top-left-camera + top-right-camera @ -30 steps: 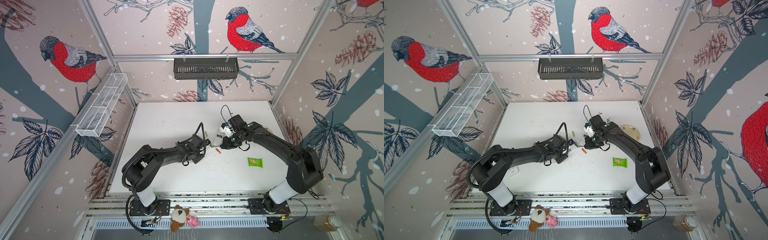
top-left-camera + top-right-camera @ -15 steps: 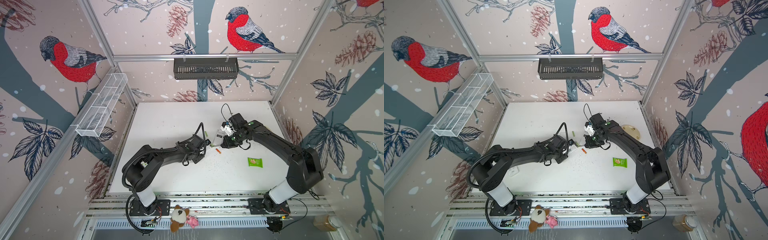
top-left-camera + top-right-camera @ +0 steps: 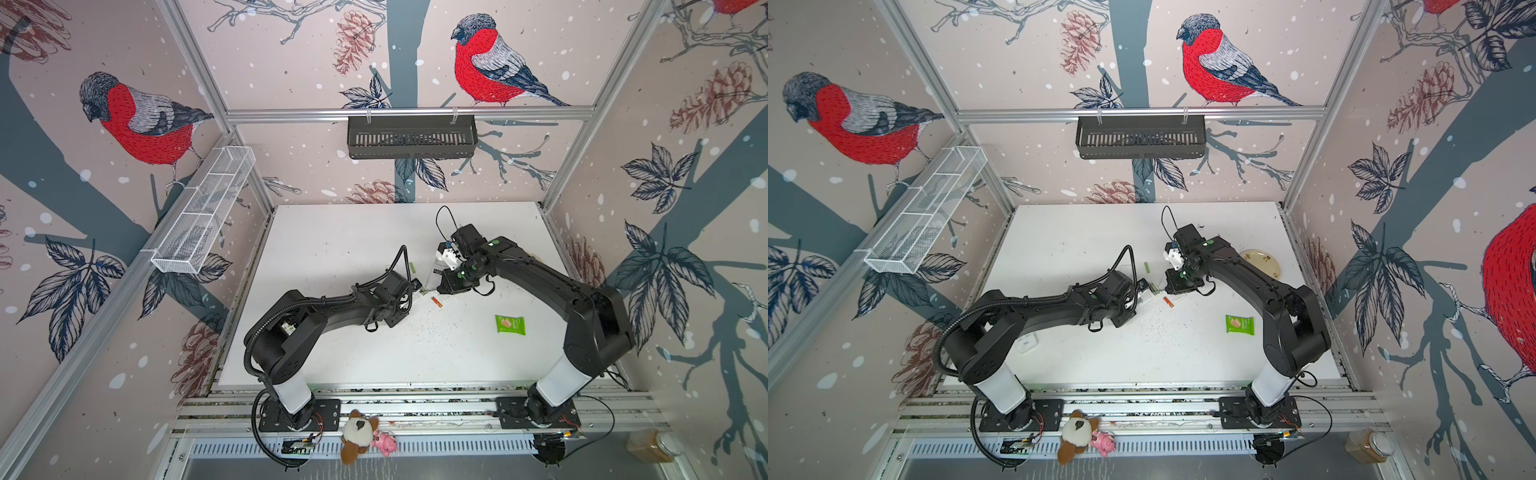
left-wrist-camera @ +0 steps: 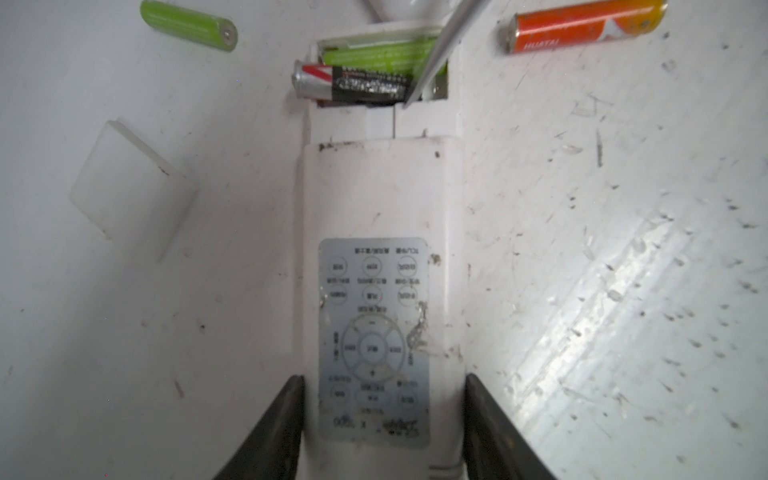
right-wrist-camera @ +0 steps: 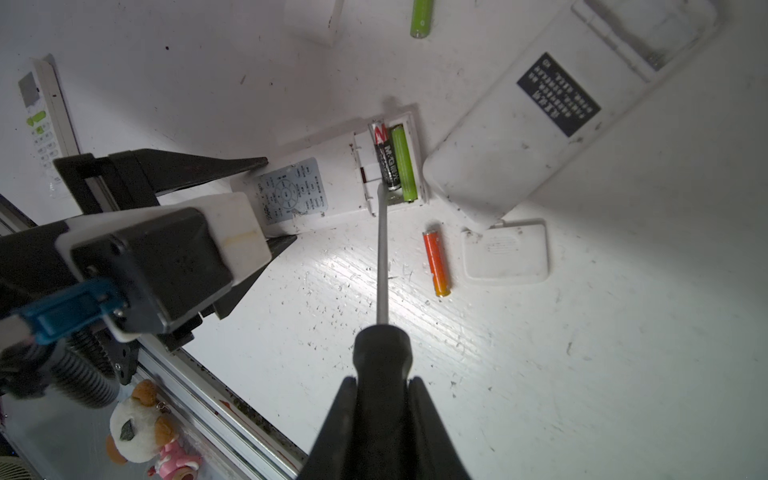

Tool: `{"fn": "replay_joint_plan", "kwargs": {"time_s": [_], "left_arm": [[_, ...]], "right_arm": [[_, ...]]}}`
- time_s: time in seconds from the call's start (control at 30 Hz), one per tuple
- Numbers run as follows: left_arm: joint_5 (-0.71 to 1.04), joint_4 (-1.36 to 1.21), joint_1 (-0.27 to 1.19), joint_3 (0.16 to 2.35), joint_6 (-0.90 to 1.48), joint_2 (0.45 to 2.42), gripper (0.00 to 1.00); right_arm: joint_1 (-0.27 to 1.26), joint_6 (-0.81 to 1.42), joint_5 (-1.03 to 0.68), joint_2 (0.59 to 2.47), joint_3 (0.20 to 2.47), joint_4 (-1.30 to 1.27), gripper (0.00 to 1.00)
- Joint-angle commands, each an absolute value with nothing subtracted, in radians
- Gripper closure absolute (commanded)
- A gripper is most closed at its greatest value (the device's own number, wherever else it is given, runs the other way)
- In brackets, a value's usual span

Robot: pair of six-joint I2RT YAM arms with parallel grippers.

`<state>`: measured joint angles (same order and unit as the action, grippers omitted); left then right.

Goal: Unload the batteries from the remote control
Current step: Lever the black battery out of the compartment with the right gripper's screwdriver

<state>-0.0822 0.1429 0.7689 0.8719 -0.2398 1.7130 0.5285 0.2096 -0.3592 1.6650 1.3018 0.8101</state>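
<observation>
1. The left wrist view is showing the left gripper [image 4: 382, 384] clamping a white remote control [image 4: 380, 195] by its sides. The battery compartment is lying open at the far end.
2. Inside it, a black battery [image 4: 353, 83] is sitting beside a green battery [image 4: 374, 56]. The black one's silver end is poking out over the compartment's edge.
3. That view is cutting off most of the screwdriver [image 5: 382, 249]. The right wrist view is showing the right gripper [image 5: 382, 380] squeezed tight on its black handle. The tip is sitting right at the black battery's end, but contact is hard to judge.
4. An orange battery [image 5: 436, 257] and a loose green battery [image 5: 421, 18] are lying on the table [image 5: 582, 332], outside the remote. A larger remote [image 5: 540, 124] and a detached cover [image 5: 505, 253] are lying near them.
5. In both top views the compartment is looking too small to make out. A plate [image 3: 1262, 262] is showing in a top view, beyond the right arm.
</observation>
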Motion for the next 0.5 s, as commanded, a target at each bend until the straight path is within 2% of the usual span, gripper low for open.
{"fn": "replay_joint_plan", "kwargs": {"time_s": [0.0,0.47], "left_arm": [[-0.098,0.312,0.772,0.858,-0.265,1.733,0.98],[-0.098,0.314,0.772,0.857,-0.265,1.733,0.98]], "right_arm": [[0.527,0.204,-0.341,1.668,1.296,0.84,0.99],[0.52,0.206,-0.329,1.669,1.3,0.887,0.99]]}}
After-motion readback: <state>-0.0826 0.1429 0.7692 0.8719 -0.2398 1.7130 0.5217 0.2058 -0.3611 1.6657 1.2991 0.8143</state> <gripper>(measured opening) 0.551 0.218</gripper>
